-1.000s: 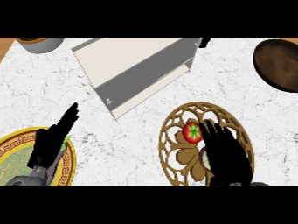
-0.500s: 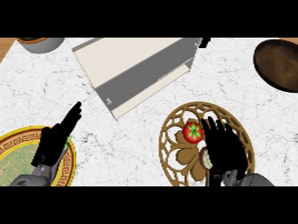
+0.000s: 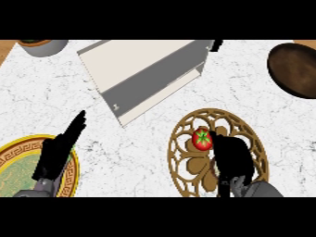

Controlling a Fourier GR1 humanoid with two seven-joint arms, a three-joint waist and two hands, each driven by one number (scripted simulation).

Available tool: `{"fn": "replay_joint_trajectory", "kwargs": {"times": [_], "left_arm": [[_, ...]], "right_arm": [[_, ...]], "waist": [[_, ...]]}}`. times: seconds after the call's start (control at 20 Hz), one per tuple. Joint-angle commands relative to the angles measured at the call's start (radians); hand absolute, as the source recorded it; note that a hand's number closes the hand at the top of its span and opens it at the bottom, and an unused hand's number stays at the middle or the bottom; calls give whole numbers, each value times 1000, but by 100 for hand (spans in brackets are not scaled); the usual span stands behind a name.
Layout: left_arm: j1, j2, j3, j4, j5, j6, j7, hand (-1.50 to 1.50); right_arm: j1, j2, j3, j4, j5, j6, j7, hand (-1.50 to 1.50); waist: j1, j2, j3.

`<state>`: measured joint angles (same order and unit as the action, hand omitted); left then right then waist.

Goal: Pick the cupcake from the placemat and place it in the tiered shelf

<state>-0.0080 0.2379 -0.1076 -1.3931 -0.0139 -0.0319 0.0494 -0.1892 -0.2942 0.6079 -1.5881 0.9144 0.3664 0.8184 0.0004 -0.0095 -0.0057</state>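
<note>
The cupcake point(image 3: 201, 139), red-topped with a green star, sits in the upper middle of the round brown openwork placemat point(image 3: 185, 162). My right hand point(image 3: 232, 155) hovers over the mat, tipped steeply down, its left edge touching the cupcake's right side. Its fingers point down and are not wrapped round the cupcake, so the hand is open. The tiered shelf point(image 3: 147, 74), white with a grey face, lies at an angle at the upper centre, well beyond the mat. My left hand point(image 3: 58, 150) rests open with straight fingers over the rim of a plate at lower left.
A yellow and green patterned plate point(image 3: 9, 171) lies at the lower left edge. A dark brown bowl point(image 3: 302, 69) sits at the upper right, and a grey pot point(image 3: 44, 46) at the upper left. White marble counter point(image 3: 44, 102) lies between shelf and plate.
My right hand has drawn back toward me and tipped downward, so its fingers look shorter and sit beside the cupcake. The left hand and the cupcake have stayed put.
</note>
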Motion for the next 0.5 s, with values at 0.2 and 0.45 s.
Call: {"fn": "replay_joint_trajectory", "kwargs": {"times": [0.2,0.45], "left_arm": [[39,20,42,-5,-2,-46,-35,0],[-6,-53,9,-19,-50,-3,29,0]], "right_arm": [[48,16,1,64,82,-89,-138,150],[14,60,-27,-40,165,-45,-73,150]], "waist": [[2,9,6],[0,9,6]]}}
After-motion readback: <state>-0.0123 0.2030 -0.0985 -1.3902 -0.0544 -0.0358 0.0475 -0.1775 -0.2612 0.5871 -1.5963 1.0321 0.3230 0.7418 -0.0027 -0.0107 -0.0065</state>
